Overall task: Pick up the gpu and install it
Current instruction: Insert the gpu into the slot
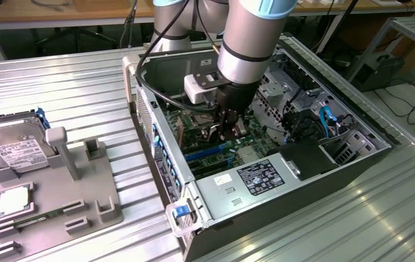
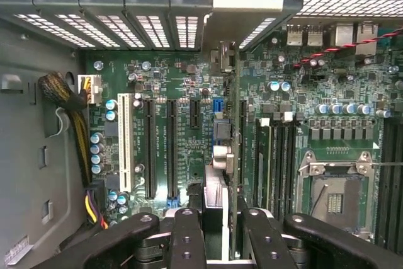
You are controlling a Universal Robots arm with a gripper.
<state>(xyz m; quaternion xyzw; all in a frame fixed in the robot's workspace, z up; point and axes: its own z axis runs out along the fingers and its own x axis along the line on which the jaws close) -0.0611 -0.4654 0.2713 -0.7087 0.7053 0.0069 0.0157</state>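
Card held over the motherboard, not yet seated.

The gripper is down inside the open computer case, its fingers closed narrowly on the gpu, which it holds on edge. In the wrist view the card runs away from the fingers toward the pale bracket at the case's rear wall, above the green motherboard and just beside the long black slots. The pickup looks done: the grey holder on the exterior view's left carries the hard drive and a small square chip, with no card among them. What is left, as far as I can judge, is the seating itself; whether the card's lower edge touches a slot yet I cannot tell, since the card hides that line.
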